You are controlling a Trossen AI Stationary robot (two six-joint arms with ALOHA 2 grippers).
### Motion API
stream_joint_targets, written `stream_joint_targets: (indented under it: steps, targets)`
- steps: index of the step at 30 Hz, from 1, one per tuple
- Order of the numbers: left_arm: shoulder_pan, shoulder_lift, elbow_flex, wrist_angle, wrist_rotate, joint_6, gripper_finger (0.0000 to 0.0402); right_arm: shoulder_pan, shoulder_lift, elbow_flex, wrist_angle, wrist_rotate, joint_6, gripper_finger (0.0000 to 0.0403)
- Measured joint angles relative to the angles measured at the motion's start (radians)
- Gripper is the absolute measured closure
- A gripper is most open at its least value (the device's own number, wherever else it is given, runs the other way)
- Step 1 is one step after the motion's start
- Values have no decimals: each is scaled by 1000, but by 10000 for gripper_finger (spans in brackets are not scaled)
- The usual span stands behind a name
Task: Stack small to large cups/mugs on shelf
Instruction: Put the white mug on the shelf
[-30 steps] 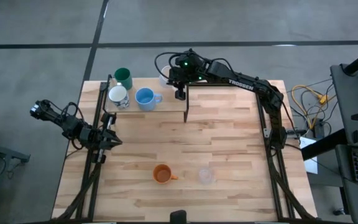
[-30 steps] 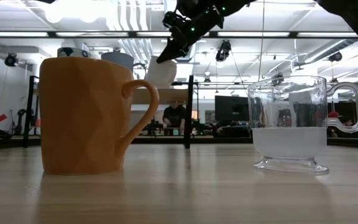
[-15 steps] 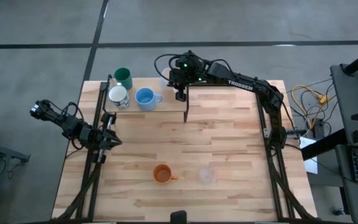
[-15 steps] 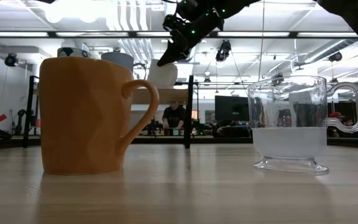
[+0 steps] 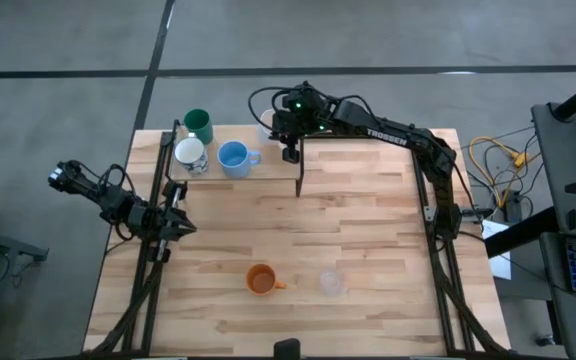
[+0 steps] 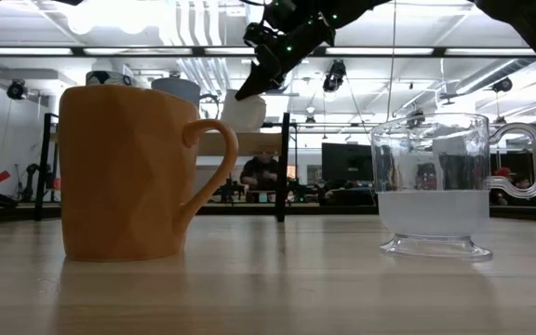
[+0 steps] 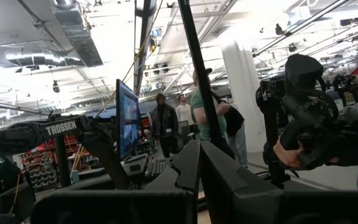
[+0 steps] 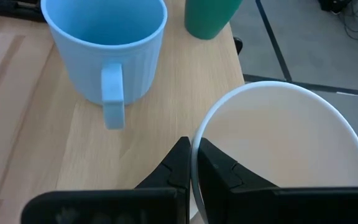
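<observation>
With the right gripper (image 8: pixel 191 163) clamped on the white cup's (image 8: pixel 278 149) rim over the shelf (image 8: pixel 166 93), we should lower it upright, clear of the light blue cup (image 8: pixel 104 43); left gripper (image 5: pixel 180 226) idles with jaws together.

Tabletop (image 5: pixel 368 230): butcher-block wood, light, matt, visible strip joints.
Shelf (image 8: pixel 48 137): light wood board, smooth, fine grain; frame (image 6: pixel 284 167) black metal.
Orange mug (image 6: pixel 128 172): opaque, matt, faceted wall.
Clear cup (image 6: pixel 434 181): see-through, glossy, smooth.
Light blue cup (image 8: pixel 104 50): smooth, satin, faintly ribbed wall.
White cup (image 8: pixel 278 149): smooth, matt inside.
Dark green cup (image 8: pixel 210 17): smooth, matt.
Right gripper (image 8: pixel 191 163): 2 fingers, black, matt, hard plastic look.
Left gripper (image 7: pixel 199 168): same black matt finish.
</observation>
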Motion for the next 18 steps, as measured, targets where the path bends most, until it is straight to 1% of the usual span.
stream_joint_targets:
  steps: [18]
  targets:
    - [0, 0, 0, 0, 0, 0, 402, 0, 0, -14, 1, 0, 7, 390]
